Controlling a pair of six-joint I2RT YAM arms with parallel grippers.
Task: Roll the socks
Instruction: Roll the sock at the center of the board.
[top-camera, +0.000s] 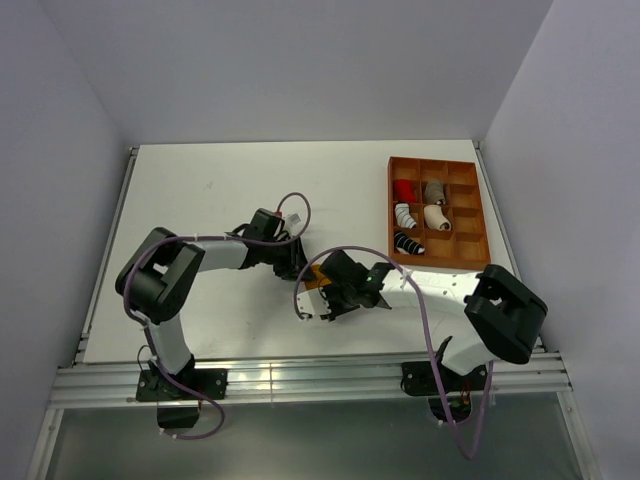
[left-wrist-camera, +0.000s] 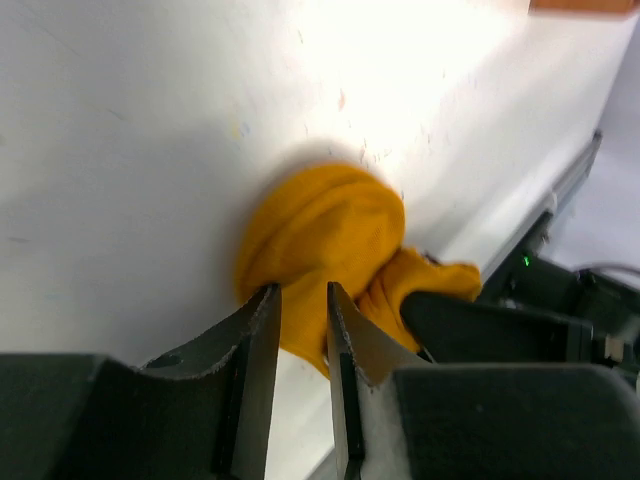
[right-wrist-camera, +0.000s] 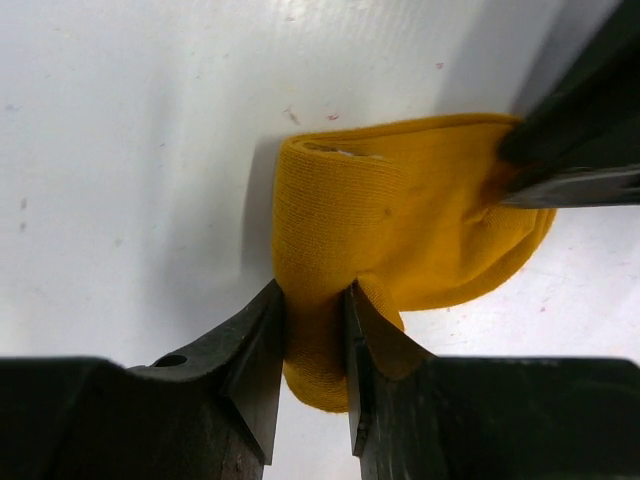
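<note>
Now the big white table (top-camera: 220, 200) carries everything. Two arms reach in from the near edge, the left arm (top-camera: 165, 280) and the right arm (top-camera: 500, 310). They meet near the middle of the table, toward the front. A brown tray (top-camera: 432, 161) with little boxes sits at the far right. Small bundles (top-camera: 408, 242) lie in some of the boxes. The left end effector (left-wrist-camera: 302, 292) is almost closed and is at one end of the yellow sock (left-wrist-camera: 320, 230). The right end effector (right-wrist-camera: 314, 290) pinches a fold on the other side. The sock lies folded over on the table between them, to the left of the tray.
</note>
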